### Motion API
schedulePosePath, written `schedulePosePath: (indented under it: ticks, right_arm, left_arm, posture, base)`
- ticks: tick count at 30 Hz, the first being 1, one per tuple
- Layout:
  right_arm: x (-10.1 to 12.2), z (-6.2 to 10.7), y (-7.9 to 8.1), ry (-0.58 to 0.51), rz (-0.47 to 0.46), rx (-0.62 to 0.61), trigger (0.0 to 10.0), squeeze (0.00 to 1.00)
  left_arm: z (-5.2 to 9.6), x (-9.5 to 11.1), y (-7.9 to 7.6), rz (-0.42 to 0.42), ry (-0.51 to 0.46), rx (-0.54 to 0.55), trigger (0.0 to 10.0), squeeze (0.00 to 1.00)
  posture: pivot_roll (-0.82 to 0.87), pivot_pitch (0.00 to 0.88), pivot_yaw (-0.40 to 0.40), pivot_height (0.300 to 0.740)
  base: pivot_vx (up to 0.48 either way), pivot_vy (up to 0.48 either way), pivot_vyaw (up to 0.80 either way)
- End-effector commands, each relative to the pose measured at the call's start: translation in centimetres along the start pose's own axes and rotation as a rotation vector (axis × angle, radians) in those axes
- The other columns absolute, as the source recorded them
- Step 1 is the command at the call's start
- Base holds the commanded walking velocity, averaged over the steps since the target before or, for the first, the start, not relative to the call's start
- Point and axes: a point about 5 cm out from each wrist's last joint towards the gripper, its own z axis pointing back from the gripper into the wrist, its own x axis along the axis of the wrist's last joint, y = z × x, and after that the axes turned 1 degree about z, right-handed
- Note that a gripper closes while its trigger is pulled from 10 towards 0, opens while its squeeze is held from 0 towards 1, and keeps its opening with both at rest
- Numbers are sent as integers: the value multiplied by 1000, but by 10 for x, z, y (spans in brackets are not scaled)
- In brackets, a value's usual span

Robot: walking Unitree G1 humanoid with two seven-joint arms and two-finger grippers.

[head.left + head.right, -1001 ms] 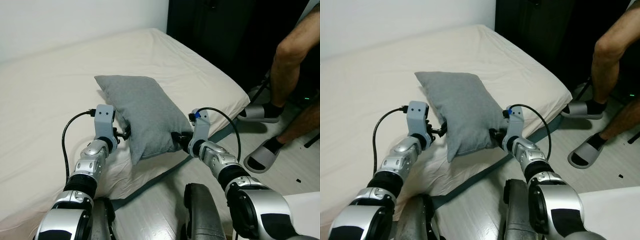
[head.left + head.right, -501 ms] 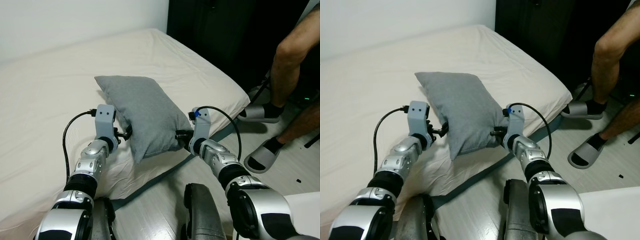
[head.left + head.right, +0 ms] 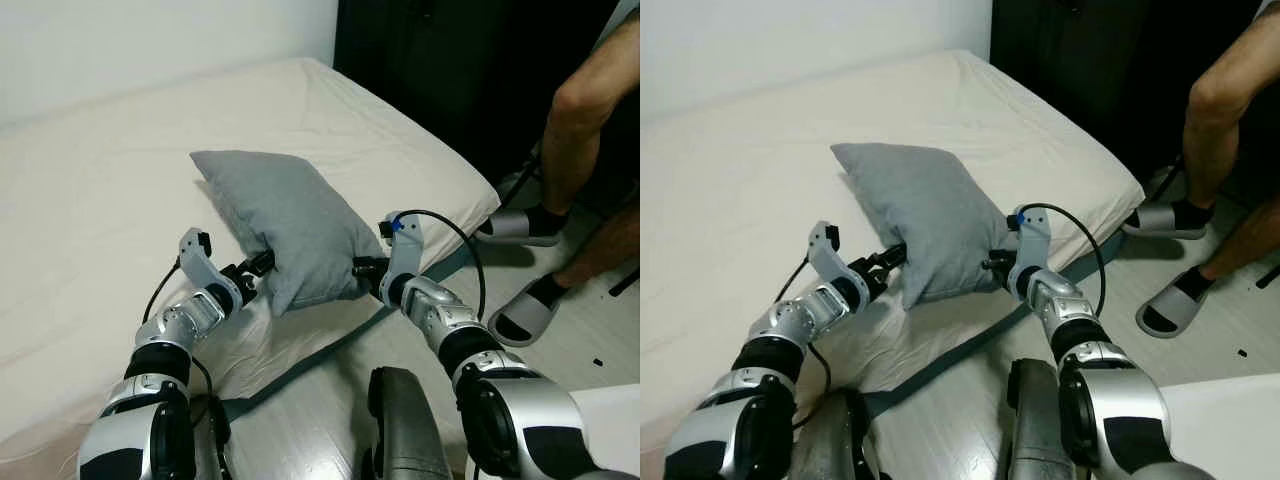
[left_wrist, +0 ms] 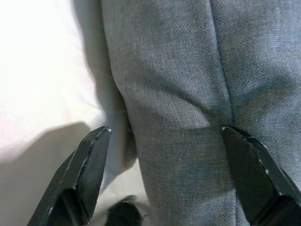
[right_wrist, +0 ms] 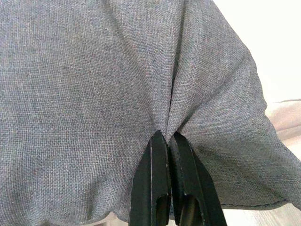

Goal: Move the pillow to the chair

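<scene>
— Grey fabric at the bed's near edge: pillow [image 3: 285, 215] lying on the cream bed [image 3: 90, 190], tilted, near end just above the mattress corner. Step in hand?

— Grasping, by the look of it. Not lifted yet; no chair to be seen in these views.

— Starting from the left, then?

— Left end effector [image 3: 256, 267] low over the sheet, forearm angled in from the robot's left, wrist rolled outward with its cable looping down. Fingers [image 4: 89, 165] spread wide in the wrist view, one on the sheet side, one against the pillow's side seam; straddling the fabric, not clamped.

— And the middle?

— Pillow bulging between the two arms, near corner drooping toward the bed edge.

— Right side?

— Right end effector [image 3: 363, 267] pressed to the pillow's right near corner, forearm bent in from the robot's right, elbow low. Fingers [image 5: 155, 188] pinched together on a tuck of grey cloth, creases fanning out from the pinch.

— Further right?

— Person's legs [image 3: 580, 110] and slippered feet on the floor, the nearer foot right beside the bed corner.

— Next move?

— Probably closing the left fingers on the seam for a two-sided hold, then raising both arms together. Soft cloth likely to slip from a one-corner pinch alone.
</scene>
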Motion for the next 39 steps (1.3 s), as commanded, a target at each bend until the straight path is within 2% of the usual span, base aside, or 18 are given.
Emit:
schedulePosePath:
  ticks: [1, 5, 6, 7, 8, 10, 11, 12, 14, 20, 22, 25, 26, 30, 32, 35, 36, 39]
  right_arm:
    - [-8, -4, 14, 24, -1, 61, 0, 0]
    - [-7, -5, 15, 22, -3, 64, 0, 0]
    - [-6, -5, 16, 21, -4, 65, 0, 0]
    - [-6, -5, 16, 21, -4, 65, 0, 0]
    - [-6, -5, 16, 20, -5, 66, 0, 0]
    - [-6, -5, 16, 20, -5, 66, 0, 0]
    - [-5, -6, 17, 18, -5, 67, 0, 0]
    - [-4, -6, 17, 16, -5, 66, 0, 0]
    - [-4, -6, 17, 15, -6, 65, 0, 0]
    - [-4, -6, 17, 15, -6, 64, 0, 0]
    - [-4, -6, 17, 15, -6, 64, 0, 0]
    - [-4, -6, 17, 14, -8, 62, 0, 0]
    - [-4, -6, 17, 14, -8, 62, 0, 0]
    - [-4, -6, 16, 14, -8, 55, 0, 0]
    - [-4, -6, 15, 14, -8, 53, 0, 0]
    - [-5, -5, 15, 15, -7, 49, 0, 0]
    - [-5, -5, 15, 15, -7, 49, 0, 0]
    - [-5, -5, 14, 18, -3, 44, 0, 0]
  left_arm:
    - [-5, -12, -4, 54, 47, -9, 10000, 1000]
    - [-9, -24, -13, 179, 86, -63, 10000, 1000]
    - [-11, -28, -19, 242, 101, -98, 10000, 1000]
    - [-11, -28, -19, 242, 101, -98, 10000, 1000]
    - [-13, -30, -28, 292, 120, -143, 10000, 867]
    - [-13, -30, -28, 292, 120, -143, 10000, 867]
    - [-16, -31, -40, 340, 130, -206, 10000, 275]
    - [-18, -30, -53, 376, 134, -272, 10000, 0]
    - [-20, -26, -69, 419, 129, -340, 10000, 0]
    - [-23, -17, -75, 427, 98, -336, 10000, 0]
    - [-23, -13, -73, 382, 77, -312, 10000, 0]
    - [-21, -6, -76, 226, 60, -316, 10000, 0]
    - [-21, -6, -76, 226, 60, -316, 10000, 0]
    - [-23, -14, -79, -90, 61, -258, 10000, 0]
    - [-23, -15, -79, -134, 52, -253, 10000, 0]
    - [-24, -16, -81, -279, 24, -224, 10000, 0]
    - [-24, -16, -81, -279, 24, -224, 10000, 0]
    - [-27, -25, -79, -514, 69, -149, 10000, 0]
  posture:
    - [3, 159, 2, 538]
    - [1, 164, 3, 538]
    - [0, 164, 4, 538]
    - [0, 164, 4, 538]
    - [-1, 165, 3, 538]
    - [-1, 165, 3, 538]
    - [0, 167, 4, 538]
    - [1, 167, 4, 538]
    - [0, 169, 5, 538]
    - [2, 170, 5, 538]
    - [0, 169, 7, 538]
    - [4, 169, 10, 538]
    - [4, 169, 10, 538]
    - [4, 170, 11, 538]
    - [2, 170, 13, 538]
    - [2, 170, 10, 538]
    - [2, 170, 10, 538]
    - [4, 171, 9, 538]
  base:
    - [0, 0, 0]
    - [0, 0, 0]
    - [0, 0, 0]
    - [0, 0, 0]
    - [0, 0, 0]
    - [0, 0, 0]
    - [0, 0, 0]
    - [0, 0, 0]
    - [0, 0, 0]
    - [0, 0, 0]
    - [0, 0, 0]
    - [0, 0, 0]
    - [0, 0, 0]
    - [0, 0, 0]
    - [0, 0, 0]
    - [0, 0, 0]
    - [0, 0, 0]
    - [0, 0, 0]
